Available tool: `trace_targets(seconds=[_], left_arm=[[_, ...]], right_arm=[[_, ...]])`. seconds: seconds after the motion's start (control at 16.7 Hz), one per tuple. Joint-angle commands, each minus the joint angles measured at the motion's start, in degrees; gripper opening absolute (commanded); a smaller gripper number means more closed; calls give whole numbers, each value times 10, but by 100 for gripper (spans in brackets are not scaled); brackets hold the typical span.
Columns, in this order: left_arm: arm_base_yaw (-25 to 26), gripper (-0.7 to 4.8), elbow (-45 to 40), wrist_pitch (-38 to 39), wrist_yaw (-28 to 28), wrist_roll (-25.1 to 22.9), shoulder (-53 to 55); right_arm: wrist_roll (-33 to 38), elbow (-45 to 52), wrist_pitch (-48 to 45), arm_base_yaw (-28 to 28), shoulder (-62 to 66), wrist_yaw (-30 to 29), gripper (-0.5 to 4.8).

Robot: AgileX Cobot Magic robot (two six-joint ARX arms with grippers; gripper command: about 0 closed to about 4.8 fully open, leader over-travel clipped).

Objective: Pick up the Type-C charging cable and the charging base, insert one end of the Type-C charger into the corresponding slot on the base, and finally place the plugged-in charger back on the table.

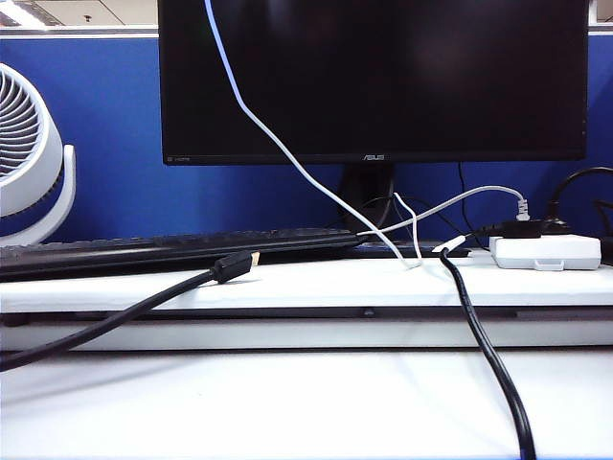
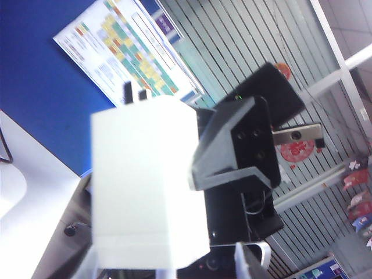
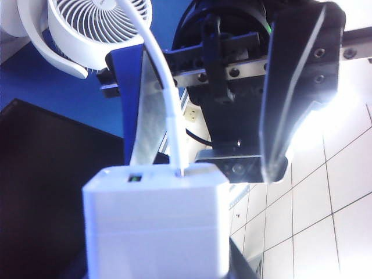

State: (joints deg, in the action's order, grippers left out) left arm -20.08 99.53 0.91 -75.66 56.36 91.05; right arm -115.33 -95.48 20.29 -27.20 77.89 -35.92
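Exterior view: the Type-C charging cable (image 1: 287,153) hangs down from above to the shelf of the table (image 1: 306,402); neither gripper is visible here.

Left wrist view: the charging base (image 2: 145,186) is in the air, and the right gripper (image 2: 186,168) clamps it (only one black finger (image 2: 232,145) is visible).

Right wrist view: the cable (image 3: 168,99) is plugged into the base (image 3: 154,221). Beyond it, the left gripper (image 3: 206,157) has its jaws apart and holds nothing.

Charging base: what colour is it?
Plain white; the charging base shows best in the right wrist view.
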Motion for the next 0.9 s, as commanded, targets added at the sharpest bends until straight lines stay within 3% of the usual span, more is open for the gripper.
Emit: trace_targets(seconds=[0.06,0.48,0.9], left_arm=[[0,314,3,-5,-18,-2,-3],[0,312,3,-6,-33,-4,-3],[0,299,3,-5,-43,0,-3]], right_arm=[[5,-4,-39,14,-4,7,53],[14,-4,-38,25,-3,-41,53],[14,-4,-39,25,12,-50,53]])
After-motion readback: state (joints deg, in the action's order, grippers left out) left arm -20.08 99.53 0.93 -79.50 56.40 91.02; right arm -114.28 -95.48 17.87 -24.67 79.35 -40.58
